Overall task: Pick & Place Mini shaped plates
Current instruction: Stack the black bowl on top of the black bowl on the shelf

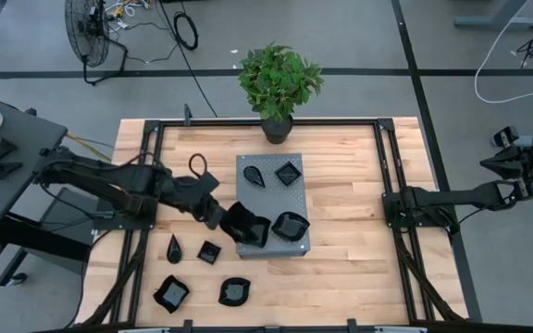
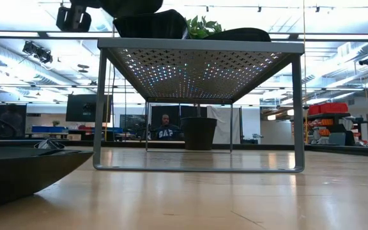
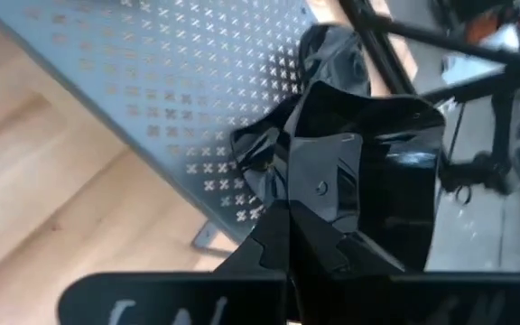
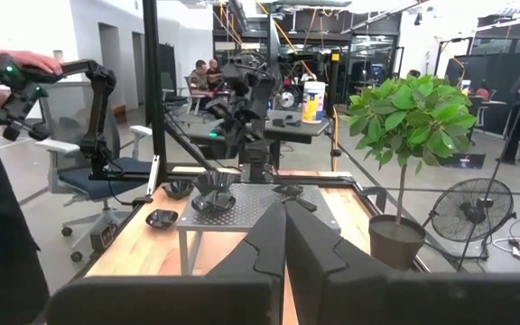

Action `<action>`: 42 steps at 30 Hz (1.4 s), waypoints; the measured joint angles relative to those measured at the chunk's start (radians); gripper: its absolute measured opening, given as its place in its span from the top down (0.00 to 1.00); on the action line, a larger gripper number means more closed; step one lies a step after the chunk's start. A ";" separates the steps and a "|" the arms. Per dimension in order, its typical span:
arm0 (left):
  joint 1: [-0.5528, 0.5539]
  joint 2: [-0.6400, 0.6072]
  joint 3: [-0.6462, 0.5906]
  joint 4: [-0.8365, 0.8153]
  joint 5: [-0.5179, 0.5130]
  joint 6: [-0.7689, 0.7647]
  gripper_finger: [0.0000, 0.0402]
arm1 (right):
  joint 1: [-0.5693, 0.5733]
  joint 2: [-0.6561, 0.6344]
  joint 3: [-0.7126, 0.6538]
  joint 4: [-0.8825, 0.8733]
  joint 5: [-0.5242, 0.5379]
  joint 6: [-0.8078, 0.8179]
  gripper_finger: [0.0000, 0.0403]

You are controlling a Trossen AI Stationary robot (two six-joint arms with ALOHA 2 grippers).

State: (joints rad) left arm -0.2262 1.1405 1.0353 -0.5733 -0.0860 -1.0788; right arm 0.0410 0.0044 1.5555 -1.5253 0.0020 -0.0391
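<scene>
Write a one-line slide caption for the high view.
Left gripper holds a black plate at the perforated stand; right arm waits off-table.

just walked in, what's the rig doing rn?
Moving mini black plates onto the grey perforated stand. The left gripper is shut on a square plate at the stand's near-left corner. Three plates already sit on the stand, and four wait on the table to the left of it. The right arm is parked off the table's right side, gripper shut on nothing.
</scene>
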 joint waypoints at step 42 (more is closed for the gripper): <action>-0.109 0.131 -0.001 0.144 -0.165 -0.463 0.99 | 0.000 0.000 0.000 0.028 0.000 0.000 0.96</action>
State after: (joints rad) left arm -0.3356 1.2716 1.0344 -0.4289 -0.2513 -1.5421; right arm 0.0406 0.0044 1.5555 -1.4975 0.0019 -0.0392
